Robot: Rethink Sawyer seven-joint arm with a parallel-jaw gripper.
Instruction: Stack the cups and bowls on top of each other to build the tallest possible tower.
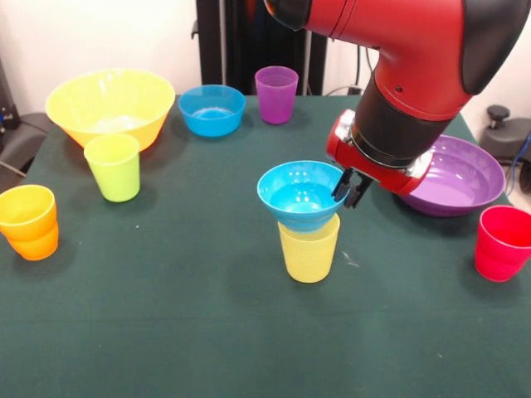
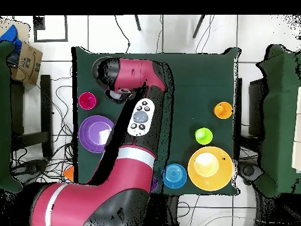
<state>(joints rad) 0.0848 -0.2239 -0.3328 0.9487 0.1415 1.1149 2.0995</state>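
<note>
In the front view a small blue bowl sits in the mouth of a yellow cup near the table's middle, forming a two-piece tower. My gripper is at the bowl's right rim, its dark fingers closed on that rim. In the overhead view the arm hides this tower and the gripper. Loose pieces: a lime green cup, an orange cup, a purple cup, a red cup, a second blue bowl, a large yellow bowl, and a wide purple bowl.
The dark green table carries everything. Overhead, the red cup and purple bowl lie left of the arm. The orange cup, lime cup, yellow bowl and blue bowl lie to the right.
</note>
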